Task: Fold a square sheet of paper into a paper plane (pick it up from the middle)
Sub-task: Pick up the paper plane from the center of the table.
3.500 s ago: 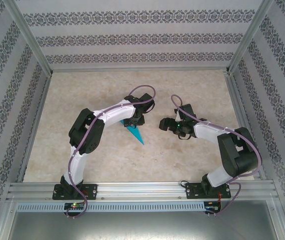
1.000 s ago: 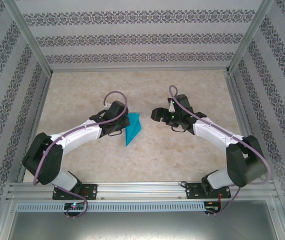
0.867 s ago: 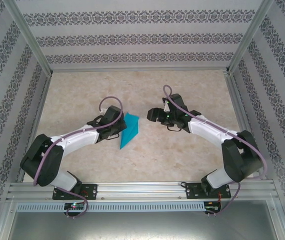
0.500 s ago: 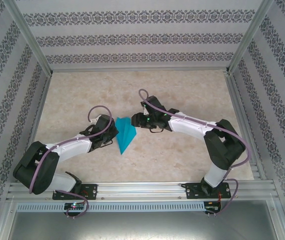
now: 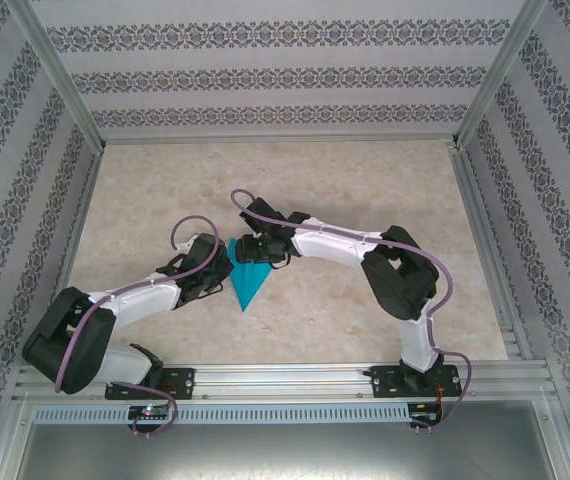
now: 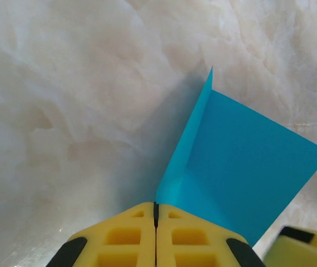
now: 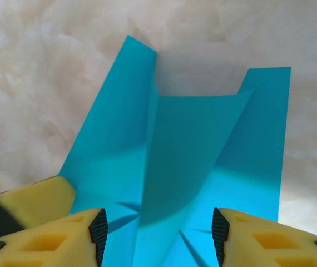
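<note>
The square sheet of paper is folded into a teal paper plane (image 5: pixel 248 281) that lies mid-table with its sharp tip towards the arm bases. My left gripper (image 5: pixel 223 272) is shut on a raised fold at the plane's left edge; in the left wrist view the paper plane (image 6: pixel 242 172) comes straight out of the closed left gripper (image 6: pixel 156 207). My right gripper (image 5: pixel 256 250) hangs over the wide back end, open. In the right wrist view the right gripper (image 7: pixel 159 231) straddles the creased wings of the paper plane (image 7: pixel 192 139) without touching them.
The pale marbled table (image 5: pixel 365 180) is ringed by an aluminium frame (image 5: pixel 275 375) and patterned walls. The two grippers sit very close together: a yellow finger of the left gripper (image 7: pixel 25 206) shows beside my right fingers.
The right arm has swung left across the table until its gripper sits over the plane's wide end, with the jaws narrower than before. The left gripper has drawn the plane slightly down and to the left.
</note>
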`<state>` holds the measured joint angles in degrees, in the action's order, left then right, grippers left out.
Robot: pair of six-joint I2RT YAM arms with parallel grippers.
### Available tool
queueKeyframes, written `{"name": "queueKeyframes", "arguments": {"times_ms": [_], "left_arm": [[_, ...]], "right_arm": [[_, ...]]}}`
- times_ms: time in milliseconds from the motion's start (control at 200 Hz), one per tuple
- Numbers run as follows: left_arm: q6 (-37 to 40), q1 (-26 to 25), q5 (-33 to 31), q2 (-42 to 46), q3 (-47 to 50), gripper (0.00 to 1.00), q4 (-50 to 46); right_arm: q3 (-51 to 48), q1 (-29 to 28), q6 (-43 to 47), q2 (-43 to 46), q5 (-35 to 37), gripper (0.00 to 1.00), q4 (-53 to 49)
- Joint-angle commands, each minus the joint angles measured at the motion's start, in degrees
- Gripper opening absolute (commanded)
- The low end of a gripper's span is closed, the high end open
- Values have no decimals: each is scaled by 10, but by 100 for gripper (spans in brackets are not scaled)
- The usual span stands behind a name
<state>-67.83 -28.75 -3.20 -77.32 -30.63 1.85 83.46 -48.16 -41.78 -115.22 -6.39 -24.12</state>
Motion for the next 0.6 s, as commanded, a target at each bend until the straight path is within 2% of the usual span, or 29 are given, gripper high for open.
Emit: {"name": "queueKeyframes", "arguments": {"times_ms": [0,115,250,330,485,595], "left_arm": [[-7,5,-3,17,10,11,8],[2,7,5,25,10,17,8],[31,21,35,31,-10,32,-16],[49,34,55,30,-27,39,-35],[81,53,95,12,-61,61,-74],[101,63,123,-12,-79,73,-89]], "right_arm": [[37,-4,-3,-30,27,53,-52],[54,-2,1,-46,51,46,-71],[60,6,14,-38,84,24,-89],[58,15,26,-21,104,16,-100],[53,40,79,23,135,10,-125],[50,65,156,50,105,10,-136]]}}
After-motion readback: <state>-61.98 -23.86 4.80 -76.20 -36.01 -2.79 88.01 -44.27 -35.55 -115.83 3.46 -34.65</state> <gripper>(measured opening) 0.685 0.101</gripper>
